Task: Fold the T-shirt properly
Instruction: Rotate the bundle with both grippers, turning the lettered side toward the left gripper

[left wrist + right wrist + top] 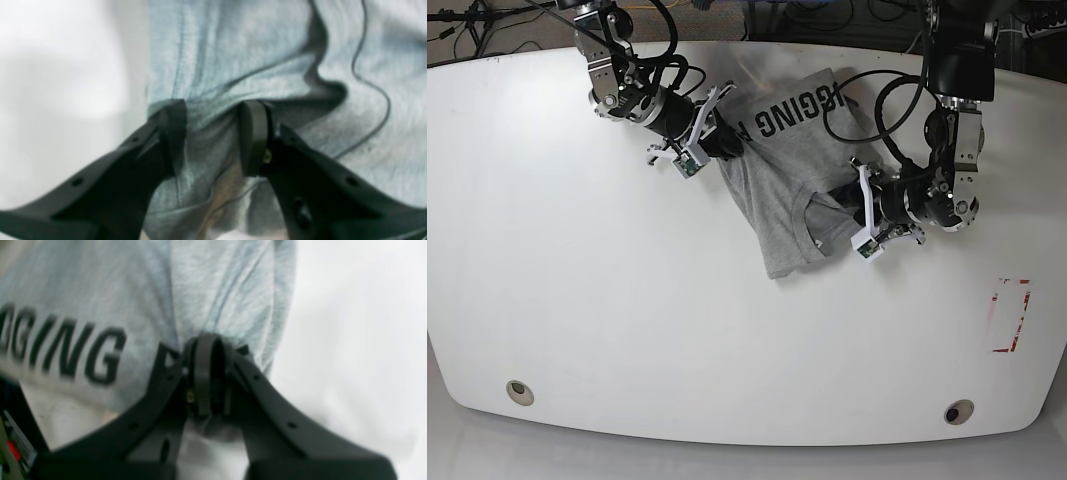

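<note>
On the white tabletop (657, 330), inward from its far edge, the right gripper (213, 340) is clamped on the soft, rumpled grey knit T-shirt (772, 190); farther right, the left gripper (213, 103) straddles creased cloth, jaws parted.

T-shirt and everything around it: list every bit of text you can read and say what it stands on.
"GGING": black block letters on the T-shirt, upside down in the base view; any letters before or after it are cut off or too unclear to read.
No other readable text; the red marks at the table's right edge are too small to make out.
</note>
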You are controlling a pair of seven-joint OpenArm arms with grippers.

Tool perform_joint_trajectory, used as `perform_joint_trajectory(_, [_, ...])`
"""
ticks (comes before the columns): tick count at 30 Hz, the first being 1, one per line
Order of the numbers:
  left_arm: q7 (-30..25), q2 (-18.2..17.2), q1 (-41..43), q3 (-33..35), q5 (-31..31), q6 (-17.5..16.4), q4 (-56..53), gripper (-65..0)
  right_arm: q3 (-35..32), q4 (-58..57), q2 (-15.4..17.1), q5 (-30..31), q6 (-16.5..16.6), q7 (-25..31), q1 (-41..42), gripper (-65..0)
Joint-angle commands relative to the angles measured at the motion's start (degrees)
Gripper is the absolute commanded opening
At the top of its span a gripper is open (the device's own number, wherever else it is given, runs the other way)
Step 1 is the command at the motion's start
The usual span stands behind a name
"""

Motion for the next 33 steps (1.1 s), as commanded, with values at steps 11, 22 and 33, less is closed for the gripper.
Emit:
perform_joint_trajectory(11, [4.2, -1.3, -11.4, -0.4, 1.9, 1.1, -0.9, -40.6, 0.2, 4.6, -0.7, -0.6, -0.1, -1.1, 0.2, -61.0])
perform_joint_trajectory(22, [14.2, -1.0, -16.9, -0.4, 1.9, 1.1, 11.8, -40.6, 0.2, 10.7, -0.7, -0.6, -0.1, -7.9, 1.8, -61.0])
perform_joint_trajectory(33, [16.7, -0.9, -2.7, -0.9, 2.1, 1.1, 26.2, -40.6, 0.1, 12.3, -4.1, -0.6, -0.1, -9.3, 6.6, -61.0])
